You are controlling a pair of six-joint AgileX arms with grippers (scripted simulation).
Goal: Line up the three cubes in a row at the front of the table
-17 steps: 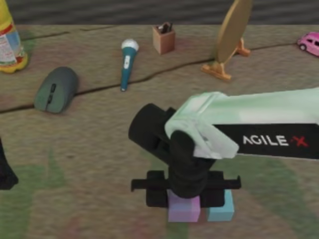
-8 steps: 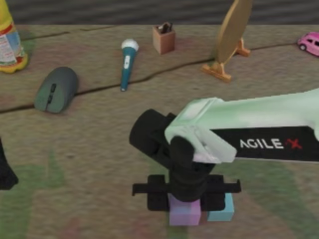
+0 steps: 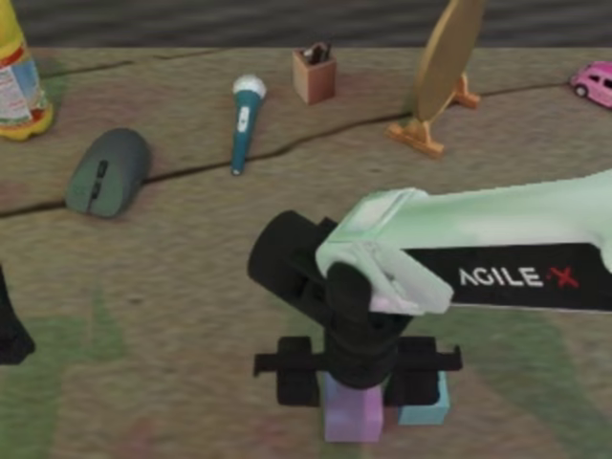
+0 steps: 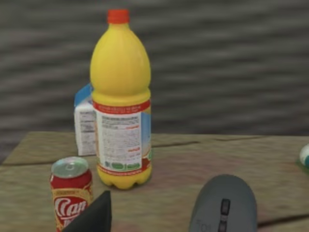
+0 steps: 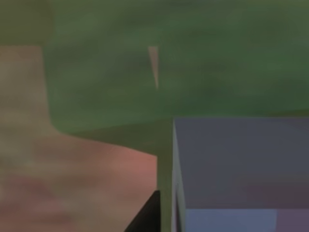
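Our right gripper (image 3: 356, 375) sits over the lilac cube (image 3: 353, 419) at the table's (image 3: 172, 316) front edge

The cube looks rigid, light and smooth-sided — best taken square across two opposite flat faces; it lies touching or just beside the teal cube (image 3: 426, 409); our right arm reaches in from the right, wrist pointing straight down; whether the fingers pinch it we cannot tell; our left arm stays parked at the left edge.

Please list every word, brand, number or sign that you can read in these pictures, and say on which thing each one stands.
"AGILE X": on the right arm, in white with a red X.
Can: a white script logo, not readable with certainty.
Yellow bottle: label with fine print, too small to read.
Carton behind the bottle: printed panel, too small to read.
Apart from a few letters on the grey mouse, nothing else carries text.
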